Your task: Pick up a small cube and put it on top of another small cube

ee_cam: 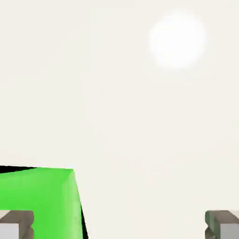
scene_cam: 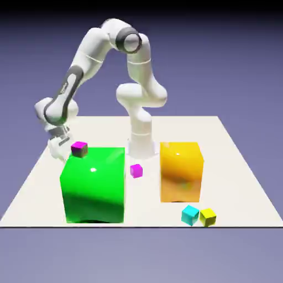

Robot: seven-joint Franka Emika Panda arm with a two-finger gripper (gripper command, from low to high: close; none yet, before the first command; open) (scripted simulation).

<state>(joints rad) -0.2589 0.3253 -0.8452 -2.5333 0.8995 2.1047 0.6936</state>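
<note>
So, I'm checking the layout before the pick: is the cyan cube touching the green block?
No, the cyan cube sits in front of the orange block, well apart from the green one.

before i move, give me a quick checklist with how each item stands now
- Gripper open: ok, fingertips wide apart
- Nothing held: ok, only bare table and the green block's edge show between the tips
- Bright pink cube in sight: ok, between the green block and orange block
- Gripper over that cube: not ok, it is off beside the green block
- Dark-sided cube's exact resting place: cannot tell
</note>
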